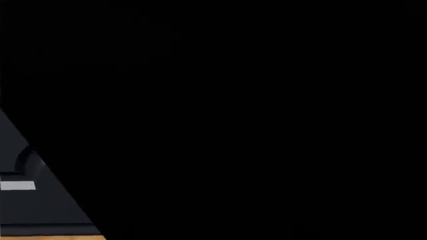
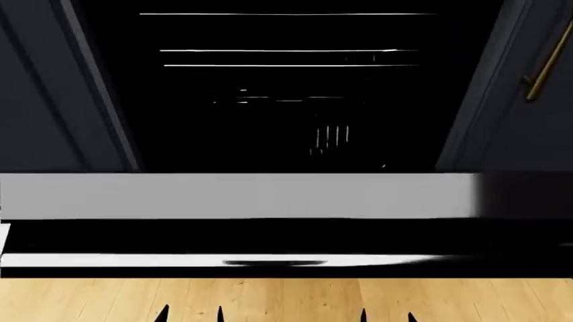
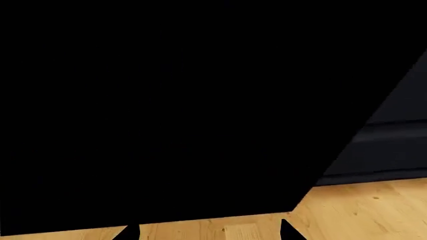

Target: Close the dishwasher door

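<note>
Across the middle of the head view, the dishwasher door [image 2: 268, 235] is seen lowered, open, as a wide glossy black panel with a silver-grey edge strip [image 2: 233, 194] running along its far side. Behind the strip, the black dishwasher cavity [image 2: 286, 134] is shown, with thin white lines of wire racks [image 2: 286, 65] faintly traced inside. Dark navy cabinet panels [image 2: 45, 100] are placed at either side of the cavity; a brass bar handle [image 2: 546, 64] is mounted on the right one. Nearest the camera, the door's front edge is bordered by a light wooden floor [image 2: 286, 298], which is seen as an open band below the panel.

At the bottom edge of the head view, four black tips are visible: two for the left pincer [image 2: 190, 314] and two for the right pincer [image 2: 387, 315], each pair spread apart, nothing between them, over bare floor short of the door edge.

The right wrist view is filled mostly by a flat black surface, presumably the door [image 3: 167, 100], with the pincer's two tips [image 3: 210, 231] apart at its lower edge, floor [image 3: 360, 210] and a dark cabinet base [image 3: 393, 150] beside. The left wrist view is almost wholly black; only a sliver of dark grey cabinet [image 1: 33, 205] and floor is shown, and no pincer tips are discernible.
</note>
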